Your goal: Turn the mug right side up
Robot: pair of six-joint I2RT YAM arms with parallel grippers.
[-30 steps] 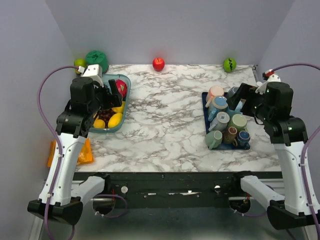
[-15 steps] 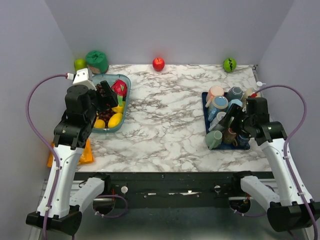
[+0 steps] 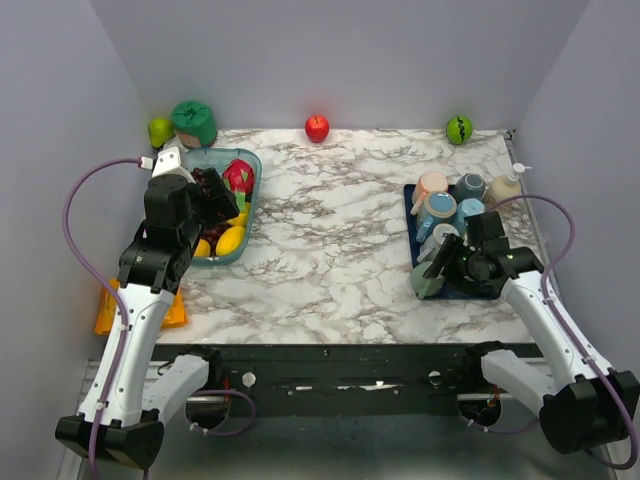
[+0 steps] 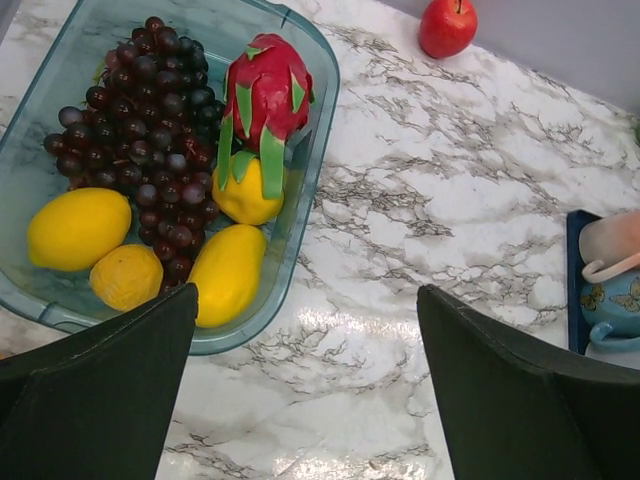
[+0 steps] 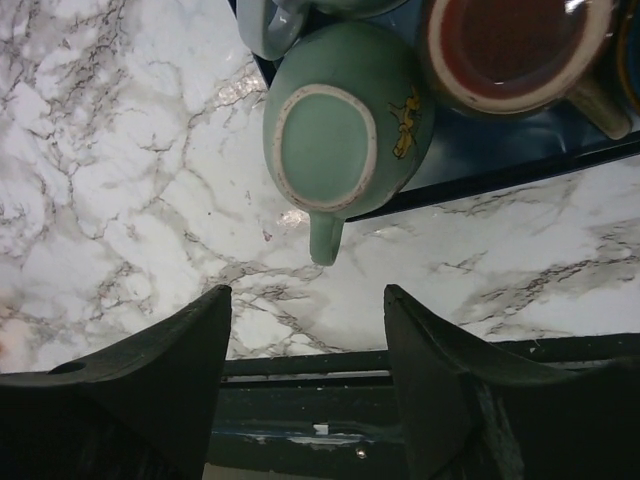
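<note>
A pale green mug point(image 5: 345, 120) stands upside down, base up, at the front left corner of the blue tray point(image 5: 500, 150). Its handle points toward the table's near edge. In the top view this mug point(image 3: 425, 284) sits half under my right arm. My right gripper point(image 5: 307, 295) is open and empty, just above and on the near side of the mug, its fingers either side of the handle's line; in the top view the right gripper point(image 3: 441, 258) hangs low over the tray's front left. My left gripper point(image 4: 307, 292) is open and empty high up near the fruit bin; the top view also shows the left gripper point(image 3: 215, 196).
Several other mugs crowd the tray point(image 3: 411, 196), a brown one point(image 5: 520, 45) right beside the green mug. A teal bin point(image 4: 305, 190) holds grapes, lemons and a dragon fruit. A red apple point(image 3: 317, 127) sits at the back. The table's front edge point(image 5: 330, 365) is close.
My right arm has come down and forward from above the tray's right side to low over its front left corner. My left arm has shifted slightly.
</note>
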